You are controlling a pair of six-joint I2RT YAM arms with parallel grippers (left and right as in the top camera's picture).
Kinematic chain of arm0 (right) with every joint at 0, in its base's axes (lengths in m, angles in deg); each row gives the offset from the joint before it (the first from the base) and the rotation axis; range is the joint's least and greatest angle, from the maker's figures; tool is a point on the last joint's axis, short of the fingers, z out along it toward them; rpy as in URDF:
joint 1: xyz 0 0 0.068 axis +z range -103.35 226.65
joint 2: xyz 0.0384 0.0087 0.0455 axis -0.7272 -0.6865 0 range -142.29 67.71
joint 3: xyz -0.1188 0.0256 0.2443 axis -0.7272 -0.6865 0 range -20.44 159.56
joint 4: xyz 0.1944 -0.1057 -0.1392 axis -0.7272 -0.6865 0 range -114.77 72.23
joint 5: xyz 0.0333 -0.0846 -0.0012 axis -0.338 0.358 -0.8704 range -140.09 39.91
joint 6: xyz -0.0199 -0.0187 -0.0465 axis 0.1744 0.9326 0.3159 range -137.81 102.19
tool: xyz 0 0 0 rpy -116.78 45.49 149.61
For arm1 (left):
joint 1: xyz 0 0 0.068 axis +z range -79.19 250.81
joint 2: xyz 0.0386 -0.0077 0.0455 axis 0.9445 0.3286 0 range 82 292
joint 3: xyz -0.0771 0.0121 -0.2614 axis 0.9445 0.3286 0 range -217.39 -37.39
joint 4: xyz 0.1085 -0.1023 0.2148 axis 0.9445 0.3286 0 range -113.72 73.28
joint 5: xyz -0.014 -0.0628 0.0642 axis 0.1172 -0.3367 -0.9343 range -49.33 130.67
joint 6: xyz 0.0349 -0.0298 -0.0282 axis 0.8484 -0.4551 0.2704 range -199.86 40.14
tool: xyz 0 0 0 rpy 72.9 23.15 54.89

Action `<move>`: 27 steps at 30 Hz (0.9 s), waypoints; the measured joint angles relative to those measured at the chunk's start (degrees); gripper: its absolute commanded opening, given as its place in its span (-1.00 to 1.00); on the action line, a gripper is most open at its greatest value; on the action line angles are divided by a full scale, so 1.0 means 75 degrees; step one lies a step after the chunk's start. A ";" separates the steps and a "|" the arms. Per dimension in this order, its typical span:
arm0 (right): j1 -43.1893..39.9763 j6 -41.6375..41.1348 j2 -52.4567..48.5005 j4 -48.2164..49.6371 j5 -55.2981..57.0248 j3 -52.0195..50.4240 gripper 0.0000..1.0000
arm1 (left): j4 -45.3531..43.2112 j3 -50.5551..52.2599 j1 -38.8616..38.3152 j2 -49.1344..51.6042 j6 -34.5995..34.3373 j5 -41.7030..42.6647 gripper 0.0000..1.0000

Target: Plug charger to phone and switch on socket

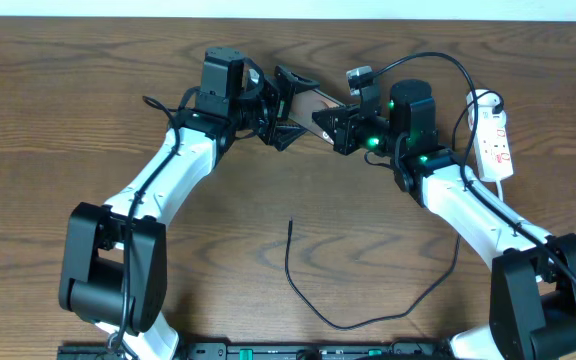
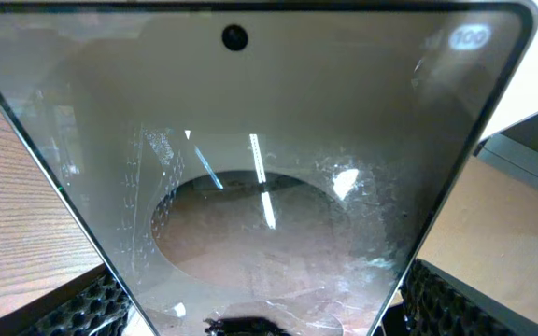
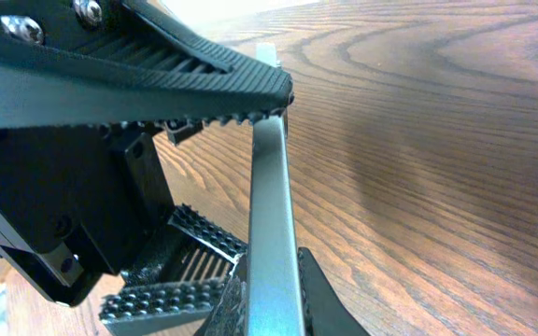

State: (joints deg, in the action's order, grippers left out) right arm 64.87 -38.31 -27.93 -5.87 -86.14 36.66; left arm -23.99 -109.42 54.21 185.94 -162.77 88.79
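Left claw (image 1: 288, 106) spread wide astride the phone (image 1: 313, 100), grip unclear, phone tilted up between both claws at the table's back, right claw (image 1: 329, 123) pinching its thin edge; looks stiff, slick, breakable, so hold the side edges.

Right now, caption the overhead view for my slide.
Two arms meet at the phone, the black cable loose in front, power strip at right.

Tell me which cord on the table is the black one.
The charger cable, thin and black, curving across bare wood between the arms' bases; the other cord is white, at the power strip.
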 measured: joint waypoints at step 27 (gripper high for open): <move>-0.0632 -0.7836 -0.0044 0.1145 0.0248 -0.0006 -0.98 | -0.0015 0.0000 0.2049 0.0000 0.1839 0.1265 0.84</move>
State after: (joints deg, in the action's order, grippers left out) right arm 60.12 -97.08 -28.26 2.72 -84.28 36.62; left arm -24.10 -109.42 69.58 185.94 -148.98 98.27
